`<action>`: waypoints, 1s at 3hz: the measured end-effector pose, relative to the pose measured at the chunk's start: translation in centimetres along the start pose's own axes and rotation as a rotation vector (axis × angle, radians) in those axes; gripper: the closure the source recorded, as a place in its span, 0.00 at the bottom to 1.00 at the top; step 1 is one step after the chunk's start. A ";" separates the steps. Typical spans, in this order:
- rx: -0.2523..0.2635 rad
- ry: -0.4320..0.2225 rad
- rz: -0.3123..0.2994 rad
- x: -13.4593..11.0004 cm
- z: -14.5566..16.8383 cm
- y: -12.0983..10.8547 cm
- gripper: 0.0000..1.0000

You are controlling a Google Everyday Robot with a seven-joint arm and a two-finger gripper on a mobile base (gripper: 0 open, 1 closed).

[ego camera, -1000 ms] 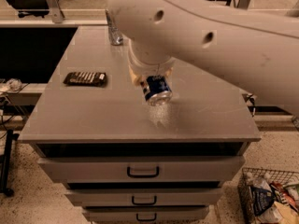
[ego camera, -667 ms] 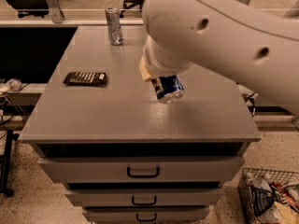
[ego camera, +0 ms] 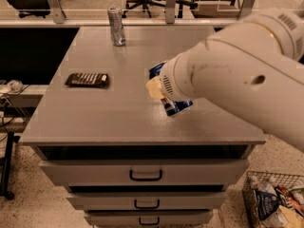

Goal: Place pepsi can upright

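The pepsi can is blue with a silver end and hangs tilted just over the middle of the grey table. Only its lower end and a blue sliver by the wrist show. My gripper sits at the end of the big white arm, which reaches in from the right and hides most of it. The gripper is shut on the can. I cannot tell whether the can touches the tabletop.
A tall slim silver can stands upright at the table's back edge. A dark flat packet lies on the left. Drawers sit below the top. A wire basket of packets stands on the floor at right.
The arm has swung so it now reaches in from the right. The can has moved a little right and toward the table's front, still held.
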State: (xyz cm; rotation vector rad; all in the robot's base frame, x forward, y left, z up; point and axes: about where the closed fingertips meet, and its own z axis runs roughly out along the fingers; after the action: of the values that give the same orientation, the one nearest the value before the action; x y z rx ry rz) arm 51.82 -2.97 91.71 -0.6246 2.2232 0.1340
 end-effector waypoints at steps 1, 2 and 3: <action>-0.022 -0.060 -0.048 -1.2 0.5 0.7 1.00; -0.021 -0.062 -0.048 -1.3 0.5 0.6 1.00; -0.038 -0.123 -0.006 -1.8 0.5 0.9 1.00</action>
State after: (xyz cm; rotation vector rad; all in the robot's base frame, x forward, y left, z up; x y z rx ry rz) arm 52.72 -1.39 92.59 -0.6269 2.1041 0.2066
